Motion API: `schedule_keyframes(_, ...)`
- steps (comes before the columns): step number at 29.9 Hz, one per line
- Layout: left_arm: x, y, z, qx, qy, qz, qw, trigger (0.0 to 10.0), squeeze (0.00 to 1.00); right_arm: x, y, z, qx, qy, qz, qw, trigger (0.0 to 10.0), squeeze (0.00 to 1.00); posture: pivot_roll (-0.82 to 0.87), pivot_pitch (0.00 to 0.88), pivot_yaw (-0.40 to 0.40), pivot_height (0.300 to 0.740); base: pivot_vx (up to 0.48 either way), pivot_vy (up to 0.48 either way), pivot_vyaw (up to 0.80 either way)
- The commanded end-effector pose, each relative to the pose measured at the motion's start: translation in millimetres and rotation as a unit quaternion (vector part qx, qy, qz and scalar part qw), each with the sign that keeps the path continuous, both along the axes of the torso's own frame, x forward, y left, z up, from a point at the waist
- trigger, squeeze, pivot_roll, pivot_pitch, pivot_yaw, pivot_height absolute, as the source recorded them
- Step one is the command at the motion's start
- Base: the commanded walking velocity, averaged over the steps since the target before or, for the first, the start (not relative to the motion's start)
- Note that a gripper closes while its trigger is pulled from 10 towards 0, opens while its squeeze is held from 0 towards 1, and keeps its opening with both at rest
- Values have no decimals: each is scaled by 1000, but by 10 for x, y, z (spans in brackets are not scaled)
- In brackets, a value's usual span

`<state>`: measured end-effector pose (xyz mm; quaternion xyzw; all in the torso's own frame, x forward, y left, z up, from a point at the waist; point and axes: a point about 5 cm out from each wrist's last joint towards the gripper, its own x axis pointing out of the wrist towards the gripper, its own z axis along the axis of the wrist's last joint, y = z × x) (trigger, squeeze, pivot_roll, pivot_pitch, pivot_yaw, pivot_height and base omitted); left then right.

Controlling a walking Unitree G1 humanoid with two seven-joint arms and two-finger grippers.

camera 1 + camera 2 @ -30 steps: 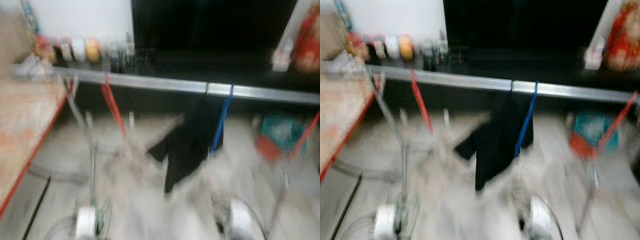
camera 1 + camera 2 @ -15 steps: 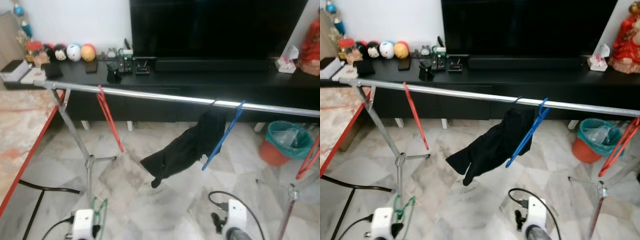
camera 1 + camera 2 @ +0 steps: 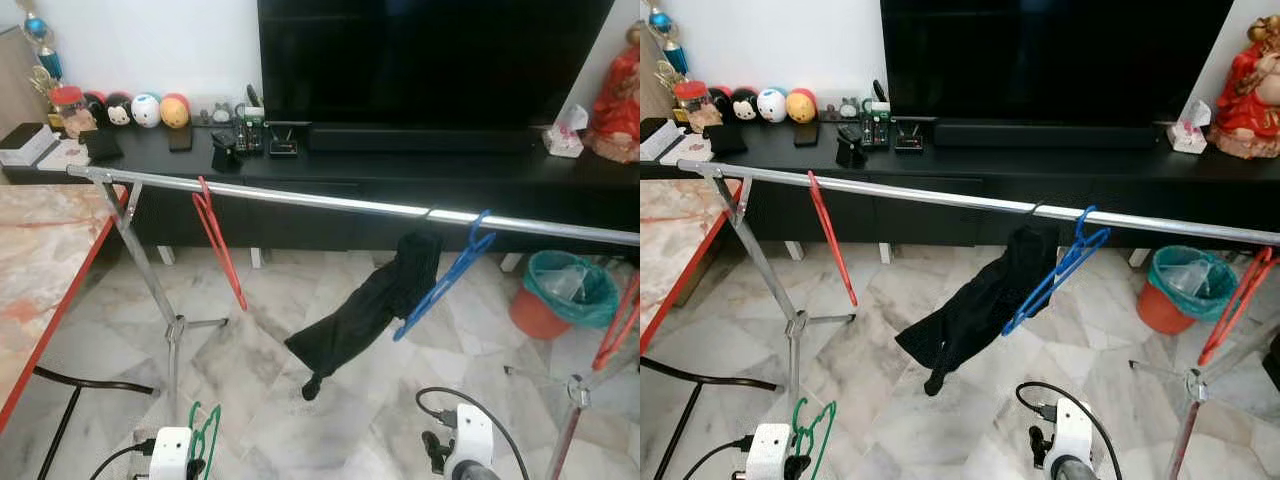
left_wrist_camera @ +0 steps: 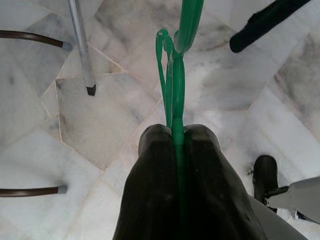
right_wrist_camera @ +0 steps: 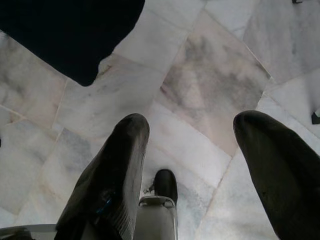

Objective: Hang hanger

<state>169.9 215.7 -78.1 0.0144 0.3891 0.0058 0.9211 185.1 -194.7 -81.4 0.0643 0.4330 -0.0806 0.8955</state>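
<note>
Left end effector [image 4: 176,137] is pinching a green hanger [image 4: 173,85] low over the marble floor [image 3: 250,350], below the metal rail [image 3: 330,201]; right end effector [image 5: 192,145] is hanging with fingers spread wide.

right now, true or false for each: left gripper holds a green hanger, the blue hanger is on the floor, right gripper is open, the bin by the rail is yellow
1. The left gripper is shut on the green hanger. True.
2. The blue hanger lies on the floor. False: it hangs on the metal rail, beside the black garment.
3. The right gripper is open and holds nothing. True.
4. The bin by the rail is yellow. False: it is orange with a teal liner.
</note>
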Motion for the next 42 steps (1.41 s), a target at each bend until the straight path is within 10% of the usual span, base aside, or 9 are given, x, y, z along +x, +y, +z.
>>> schedule_keyframes(1,7,11,9,3,-4,-2,1000,10000,0,-30,-15,-13,-2,6,1,1000,10000,0,19,0,-27,740,0,-266,0)
schedule_keyframes(32,17,72,38,22,-18,-2,1000,10000,0,-84,-8,-39,1,12,2,1000,10000,0,22,0,-34,740,0,-253,0)
schedule_keyframes(42,402,116,386,68,-166,-6,984,10000,0,-78,-21,-34,0,11,6,1000,10000,0,32,0,-43,740,0,0,0)
